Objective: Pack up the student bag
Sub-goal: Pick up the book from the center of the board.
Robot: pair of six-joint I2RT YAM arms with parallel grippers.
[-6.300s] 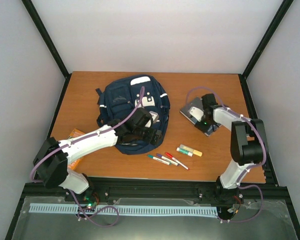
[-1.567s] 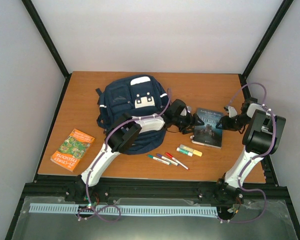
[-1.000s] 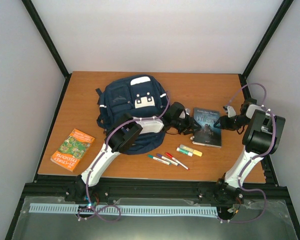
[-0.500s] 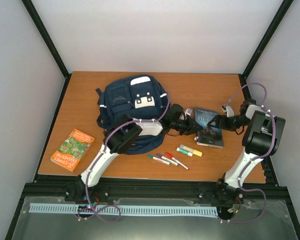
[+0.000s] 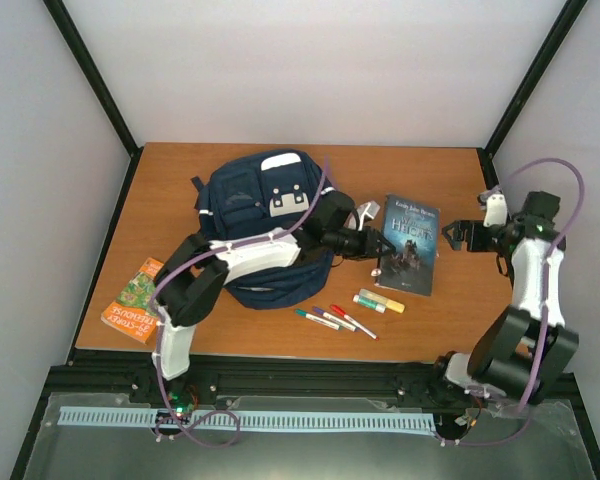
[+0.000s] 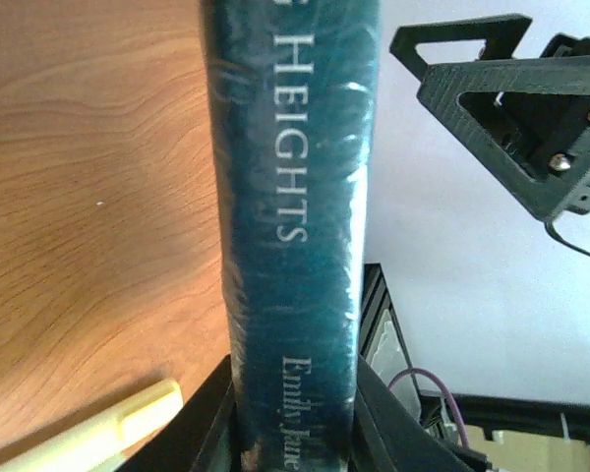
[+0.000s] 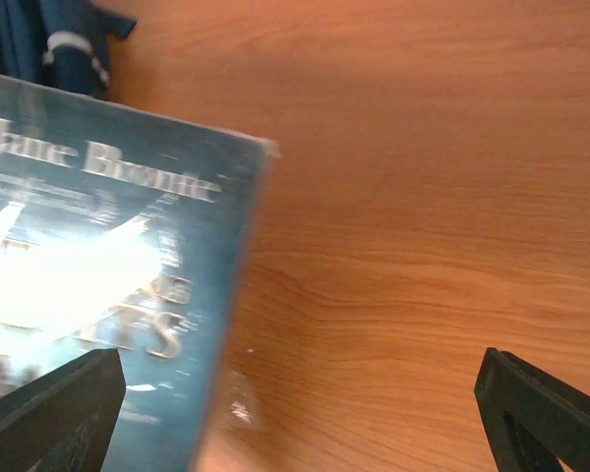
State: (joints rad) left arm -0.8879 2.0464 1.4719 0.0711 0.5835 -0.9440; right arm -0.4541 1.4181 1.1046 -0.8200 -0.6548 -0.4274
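- Left jaws are closed narrowly on the spine of the dark blue book (image 5: 408, 245). The wrist view shows the spine pinched between the two fingers. The book looks tipped up from the desk (image 5: 170, 180) along that edge.
- Right jaws stand wide apart and hold nothing, just past the book's opposite edge and clear of it.
- The backpack (image 5: 260, 200) lies flat on the rear left part of the desk, just left of the gripped book. I cannot tell whether its main zip is open.
- Done, as I judge it: nothing shows inside the backpack, and one book is merely in hand.
- Left to pack: that book, the orange book (image 5: 130, 298) near the left edge, three markers (image 5: 332, 318) and two sticks (image 5: 380, 301), all outside the backpack.
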